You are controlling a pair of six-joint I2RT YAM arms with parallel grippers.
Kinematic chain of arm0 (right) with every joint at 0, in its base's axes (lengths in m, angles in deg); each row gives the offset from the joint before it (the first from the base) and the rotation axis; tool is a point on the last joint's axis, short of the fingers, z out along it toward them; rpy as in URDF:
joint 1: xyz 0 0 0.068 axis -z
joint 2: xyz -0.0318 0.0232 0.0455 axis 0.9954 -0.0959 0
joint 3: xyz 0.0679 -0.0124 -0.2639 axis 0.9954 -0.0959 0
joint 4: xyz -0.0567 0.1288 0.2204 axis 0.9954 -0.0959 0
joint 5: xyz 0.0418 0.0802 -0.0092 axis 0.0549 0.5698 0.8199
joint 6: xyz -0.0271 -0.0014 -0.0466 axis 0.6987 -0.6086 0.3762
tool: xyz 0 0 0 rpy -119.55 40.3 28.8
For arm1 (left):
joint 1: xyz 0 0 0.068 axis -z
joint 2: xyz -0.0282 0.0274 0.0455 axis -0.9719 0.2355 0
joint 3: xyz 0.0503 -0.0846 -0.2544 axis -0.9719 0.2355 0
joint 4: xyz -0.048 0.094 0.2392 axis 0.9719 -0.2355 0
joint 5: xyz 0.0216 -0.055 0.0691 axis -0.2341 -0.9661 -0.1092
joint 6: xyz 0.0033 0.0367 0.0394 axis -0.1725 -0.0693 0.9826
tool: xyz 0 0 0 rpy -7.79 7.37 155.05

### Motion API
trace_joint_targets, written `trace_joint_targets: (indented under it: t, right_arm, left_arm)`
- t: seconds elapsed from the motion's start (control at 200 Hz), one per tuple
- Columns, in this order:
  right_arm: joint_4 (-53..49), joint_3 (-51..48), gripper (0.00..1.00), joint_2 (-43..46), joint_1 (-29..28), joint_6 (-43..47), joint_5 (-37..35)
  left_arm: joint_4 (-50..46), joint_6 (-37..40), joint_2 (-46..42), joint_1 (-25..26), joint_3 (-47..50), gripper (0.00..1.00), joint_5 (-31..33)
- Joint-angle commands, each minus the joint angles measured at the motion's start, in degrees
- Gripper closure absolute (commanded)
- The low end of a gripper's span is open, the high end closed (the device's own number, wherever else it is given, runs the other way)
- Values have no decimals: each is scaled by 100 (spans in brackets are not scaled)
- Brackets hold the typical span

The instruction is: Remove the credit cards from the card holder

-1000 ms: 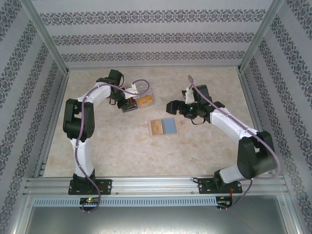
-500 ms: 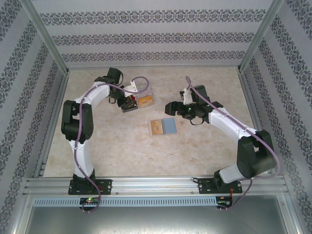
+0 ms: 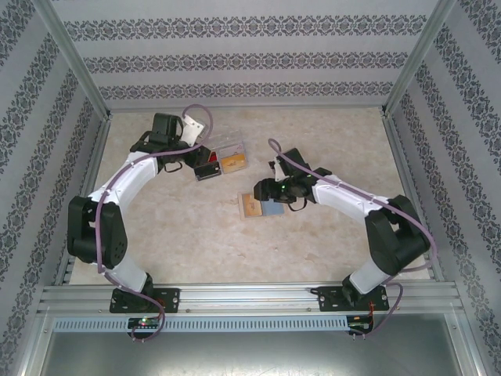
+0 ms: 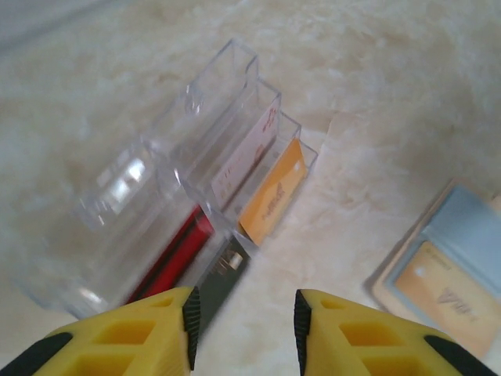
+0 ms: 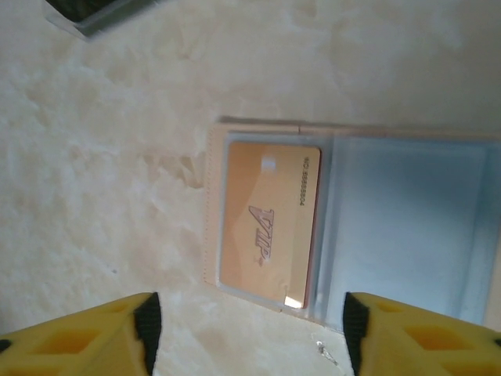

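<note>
R jaws spread wide, nothing between them, hanging over the open card holder (image 5: 407,211). Its tan-orange card (image 5: 270,219) sits roughly midway between the 2 fingertips (image 5: 86,337). L jaws also spread & empty, just beside the clear box (image 4: 196,141), which has a yellow-orange card (image 4: 272,192), a red card (image 4: 172,258) & a dark card (image 4: 223,274) in its slots. The holder lies flat on the counter (image 3: 337,141), mid-counter, near the box but not touching it.

Step in hand, as I read it: R goes down for the 1 card visible in the holder.

How to do it well:
- Card is thin & flush in its pocket, so come in low on 1 edge, not flat from above.
- Can't tell which side the pocket opens, so check before pulling.
- Slide along the pocket, not upward, or the soft holder prob. lifts w/ it.
- L is free & could pin the blue panel.
- Main risk: pinching pocket material together w/ the card.
</note>
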Motion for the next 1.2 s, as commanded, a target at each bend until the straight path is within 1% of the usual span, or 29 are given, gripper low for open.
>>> trace_joint_targets:
  t: [0.0, 0.085, 0.155, 0.225, 0.26, 0.35, 0.41, 0.565, 0.634, 0.824, 0.914, 1.014, 1.084, 1.194]
  right_arm:
    - [96, 228, 41, -356, -141, -305, -140]
    - [231, 292, 45, -555, -167, -345, -100]
    - [254, 395, 48, -665, -131, -307, -186]
    - [247, 564, 51, -825, -61, -284, -222]
    - [252, 635, 52, -919, -40, -276, -226]
    - [230, 768, 54, -1179, -24, -279, -236]
    - [230, 815, 55, -1298, -7, -324, -180]
    - [176, 866, 59, -1487, 4, -381, -171]
    - [172, 817, 59, -1535, 4, -418, -163]
    - [290, 469, 60, -1446, -129, -701, -15]
    - [479, 230, 63, -1331, -190, -961, 57]
    - [704, 25, 64, -1182, -267, -1220, 170]
    - [859, -105, 65, -1036, -288, -1336, 206]
    - [788, -129, 65, -844, -199, -1220, 122]
  left_arm:
    - [352, -1962, -237, 127, 330, 59, 84]
    - [175, -2190, -330, 361, 487, 57, 178]
    - [-42, -2347, -382, 565, 543, 56, 452]
    - [-85, -2462, -419, 747, 635, 56, 524]
    - [-40, -2560, -443, 844, 698, 54, 553]
    - [167, -2772, -405, 1059, 875, 50, 143]
    - [191, -2925, -327, 1206, 899, 49, -6]
    - [122, -3332, -99, 1524, 834, 48, -97]
    - [277, -3513, -50, 1665, 900, 48, -21]
    - [621, -4312, 4, 1738, 1287, 47, 454]
    - [787, -4711, -49, 1730, 1549, 47, 639]
    - [1030, -5074, -60, 1733, 1778, 48, 500]
    - [1190, -5255, -20, 1746, 1876, 49, 283]
    - [1281, -5501, 60, 1861, 1923, 52, 194]
